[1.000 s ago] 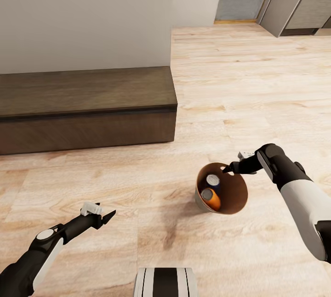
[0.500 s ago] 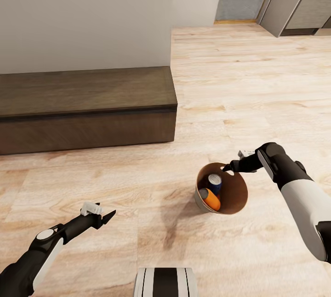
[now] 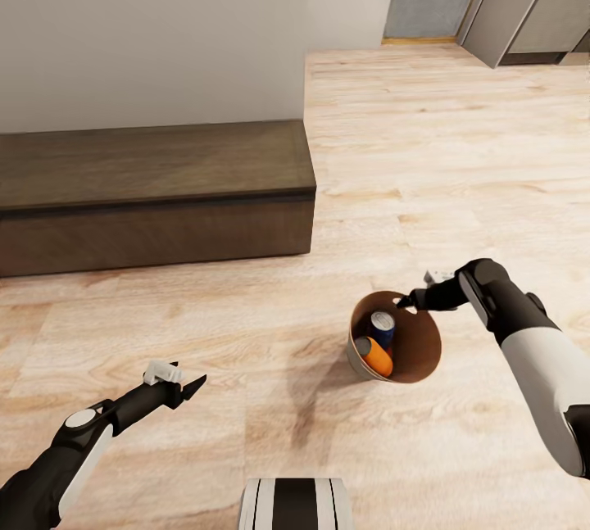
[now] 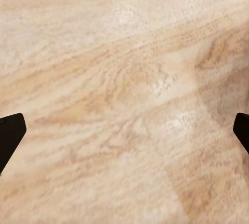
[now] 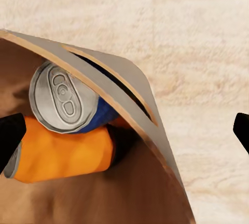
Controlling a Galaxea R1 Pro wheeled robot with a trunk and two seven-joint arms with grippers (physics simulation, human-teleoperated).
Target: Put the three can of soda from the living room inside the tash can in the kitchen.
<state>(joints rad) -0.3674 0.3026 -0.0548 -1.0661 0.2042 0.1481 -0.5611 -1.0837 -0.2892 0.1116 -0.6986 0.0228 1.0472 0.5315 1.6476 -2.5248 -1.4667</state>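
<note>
underfoot, a pale wood plank floor (image 3: 426,145) fills most of the head view, with a low dark wooden bench (image 3: 156,194) against a plain grey wall (image 3: 156,30) at the upper left, and a doorway with greenery and grey panel fronts at the upper right. right of centre on the floor stands the trash can (image 3: 414,350), its tan inside facing up; an orange soda can (image 3: 377,356) lies in it with the dark blue soda can (image 3: 383,325) touching it just above. a third can cannot be made out. the right gripper (image 3: 407,300) hovers at the bin's upper rim, fingers apart in its wrist view and empty, where the bin's wall partly hides the blue can. the left gripper (image 3: 193,387) hangs over bare floor at the lower left, jaws wide apart, holding nothing. against half a second ago, cans and bin lie the same; the right arm has barely shifted.
</note>
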